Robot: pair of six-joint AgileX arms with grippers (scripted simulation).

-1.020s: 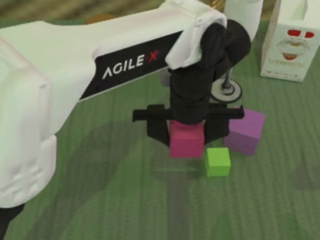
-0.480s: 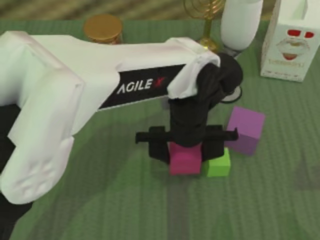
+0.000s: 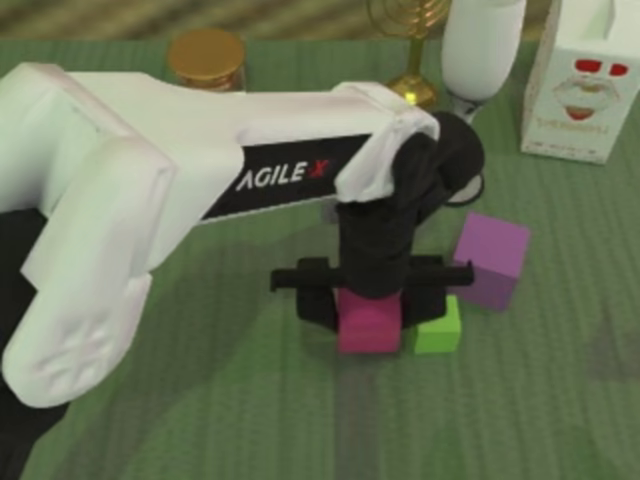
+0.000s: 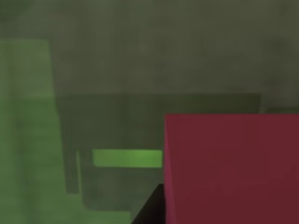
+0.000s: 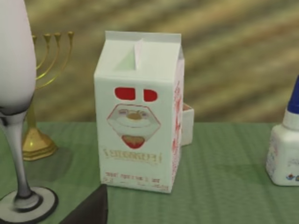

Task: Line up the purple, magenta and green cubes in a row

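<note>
My left gripper [image 3: 368, 306] is shut on the magenta cube [image 3: 368, 335], holding it low at the green mat near the table's middle. The smaller green cube [image 3: 440, 328] sits right beside the magenta one on its right, seemingly touching. Behind and to the right of the green cube rests the purple cube [image 3: 492, 258], a little apart. In the left wrist view the magenta cube [image 4: 231, 168] fills the lower right beside one dark fingertip [image 4: 152, 210]. The right arm is outside the top view; its wrist view shows a single dark fingertip [image 5: 91, 210] with nothing next to it.
Along the back stand a gold-lidded jar [image 3: 205, 58], a gold candelabra [image 3: 410, 30], a white wine glass [image 3: 480, 45] and a milk carton [image 3: 585, 80]. A white bottle with a blue cap [image 5: 285, 149] stands beside the carton [image 5: 138, 116].
My left gripper has carried the magenta cube down and toward the front, ending beside the green cube. Over the last half second it barely moved.
</note>
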